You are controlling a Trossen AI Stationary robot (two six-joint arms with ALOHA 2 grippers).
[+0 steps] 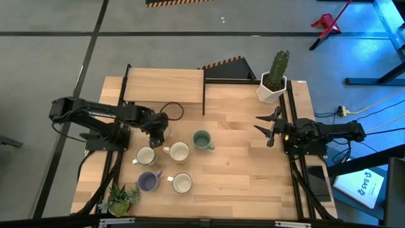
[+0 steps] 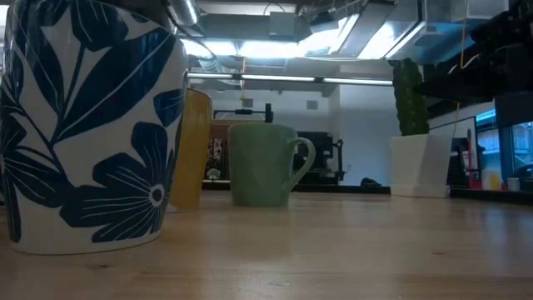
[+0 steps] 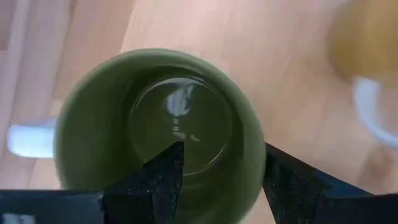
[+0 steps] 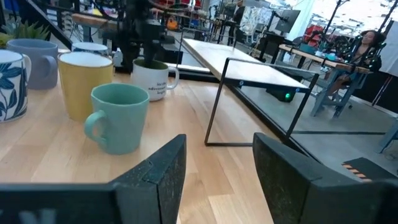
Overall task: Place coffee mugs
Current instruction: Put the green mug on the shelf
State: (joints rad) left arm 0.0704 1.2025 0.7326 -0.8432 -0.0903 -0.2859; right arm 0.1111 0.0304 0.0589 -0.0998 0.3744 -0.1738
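Six mugs stand on their bases on the wooden table point(image 1: 240, 171): a whitish one point(image 1: 146, 156), a cream-yellow one point(image 1: 179, 151), a sage green one point(image 1: 202, 140), a lavender one point(image 1: 148, 182), a blue-flowered white one point(image 1: 182, 183), and a white mug with an olive inside point(image 3: 180, 118). My left gripper point(image 1: 158, 131) is open over that last mug point(image 4: 152, 81). One finger point(image 3: 166, 177) is inside it and the other point(image 3: 286, 180) is outside its wall point(image 3: 249, 155). Its white handle point(image 3: 28, 140) sticks out sideways. My right gripper point(image 1: 269, 130) is open above the table's right part, away from the mugs.
A white faceted pot with a cactus point(image 1: 272, 85) stands at the far right corner, and a small plant point(image 1: 120, 199) at the near left. A raised wooden shelf point(image 1: 164, 85) on a black wire frame point(image 4: 261, 106) fills the far left. Bare wood lies right of the mugs. A person point(image 4: 367, 46) sits beyond the table.
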